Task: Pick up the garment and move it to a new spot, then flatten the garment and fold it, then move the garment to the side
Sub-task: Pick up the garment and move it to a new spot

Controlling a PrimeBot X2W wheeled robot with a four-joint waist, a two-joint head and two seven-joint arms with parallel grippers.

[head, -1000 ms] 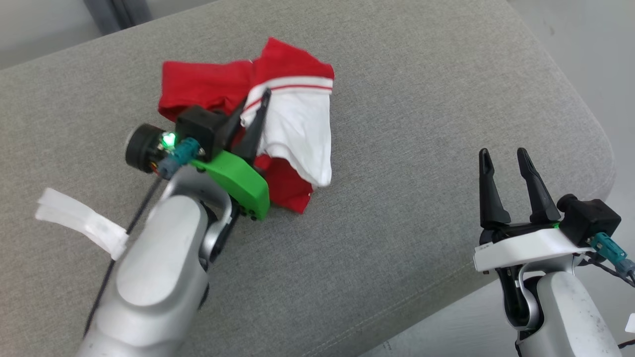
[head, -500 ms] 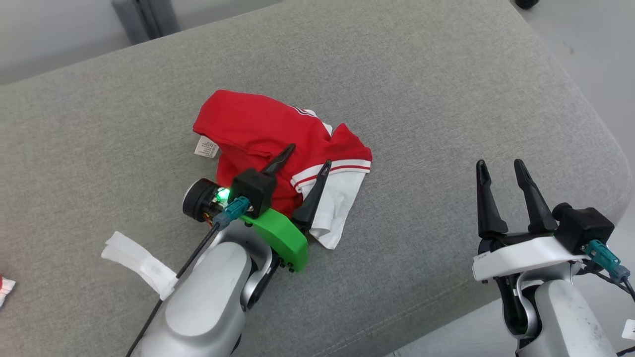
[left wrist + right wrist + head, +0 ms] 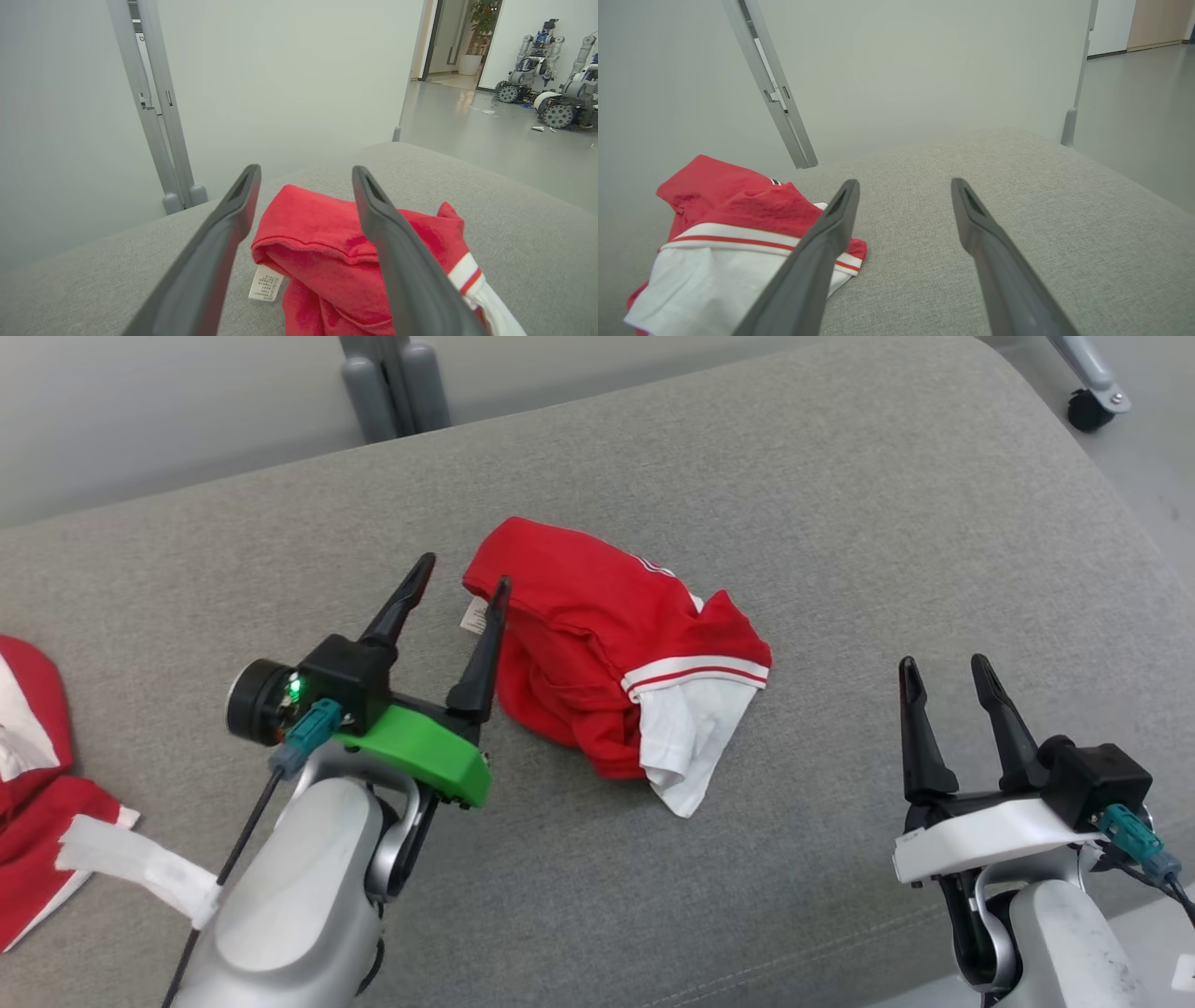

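- My left pincer [image 3: 466, 570] is spread wide open and holds nothing. One finger sits right at the left edge of the garment [image 3: 597, 644]; can't tell if it's actually touching.
- Right pincer [image 3: 942, 662] is wide open too, empty, and well apart from the garment, out near the front right corner of the grey cushion [image 3: 840, 523].
- The garment is a crumpled red lump with a white, red-striped part, roughly mid-cushion.
- Loads of bare cushion around it, mostly to the right. The cushion's right edge is rounded, with floor [image 3: 1148, 476] beyond.
- The care tag [image 3: 475, 613] pokes out at the left edge, print too tiny to read.
- Another red and white cloth [image 3: 28, 784] lies at the far left.
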